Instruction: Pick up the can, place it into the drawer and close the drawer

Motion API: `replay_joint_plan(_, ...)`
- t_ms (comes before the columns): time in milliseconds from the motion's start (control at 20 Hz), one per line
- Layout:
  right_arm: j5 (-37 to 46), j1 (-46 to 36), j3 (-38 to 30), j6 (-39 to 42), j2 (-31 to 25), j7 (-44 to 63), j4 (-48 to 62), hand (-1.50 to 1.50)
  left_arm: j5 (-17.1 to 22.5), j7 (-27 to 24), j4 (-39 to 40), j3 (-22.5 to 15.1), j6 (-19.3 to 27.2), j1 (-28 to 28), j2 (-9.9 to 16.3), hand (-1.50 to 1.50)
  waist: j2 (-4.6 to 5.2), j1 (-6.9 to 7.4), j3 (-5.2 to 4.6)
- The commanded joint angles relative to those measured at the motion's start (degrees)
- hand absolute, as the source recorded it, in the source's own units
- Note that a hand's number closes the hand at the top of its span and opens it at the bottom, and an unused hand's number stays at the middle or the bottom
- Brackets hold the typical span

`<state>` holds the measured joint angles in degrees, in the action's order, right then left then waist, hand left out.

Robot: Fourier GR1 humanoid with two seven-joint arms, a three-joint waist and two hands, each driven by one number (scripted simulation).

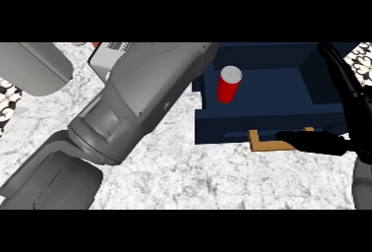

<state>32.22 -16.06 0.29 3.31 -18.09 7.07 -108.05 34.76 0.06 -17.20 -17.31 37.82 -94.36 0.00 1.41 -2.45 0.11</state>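
The can [228,84] is red with a silver top and stands upright inside the open navy drawer [291,120]. The right robot hand [314,141] lies beyond the can's near side, to its right, fingers at the drawer's tan handle [265,142]. Marbled bench [189,172] below.

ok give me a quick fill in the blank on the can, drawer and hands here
1. The red can stands inside the open dark ____ drawer.
2. The right hand has black fingers lying on the drawer's ____ handle.
3. The can's top is ____ in colour.
4. A large grey ____ crosses the view's left half, so the left hand is out of sight.

Missing words: blue; tan; white; forearm
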Motion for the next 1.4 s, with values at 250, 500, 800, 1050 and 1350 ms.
replay_joint_plan(250, 15.88, -7.02, 7.62, -7.06, 1.72, -4.3, 19.39, -1.5, -1.27, -0.12, 1.74, 0.47, -2.65, 0.33, 1.07, -1.5, -0.48, 2.02, -0.05)
replay_joint_plan(500, 21.43, -14.4, 8.62, -14.51, 6.2, -6.36, 33.87, -1.5, -0.81, 0.41, -1.19, 1.97, -4.0, 1.31, 2.36, -1.5, -0.76, 3.37, -0.07)
replay_joint_plan(800, 24.26, -22.14, 5.26, -22.09, 7.35, -10.05, 50.65, -1.5, -2.75, 0.95, -2.61, 1.43, -4.04, 4.22, 4.98, -1.5, -0.83, 4.17, -0.07)
replay_joint_plan(1050, 28.8, -27.82, 3.73, -30.95, 9.22, -8.87, 60.3, -1.5, -3.06, 5.75, -4.93, 1.8, -7.05, 3.66, 9.82, -1.5, -0.89, 4.85, -0.07)
replay_joint_plan(1350, 30.35, -34.81, -0.14, -40.14, 9.67, -9.0, 72.76, -1.5, -3.97, 7.62, -11.09, 0.64, -6.52, 8.16, 10.62, -1.5, -0.9, 7.02, -0.08)
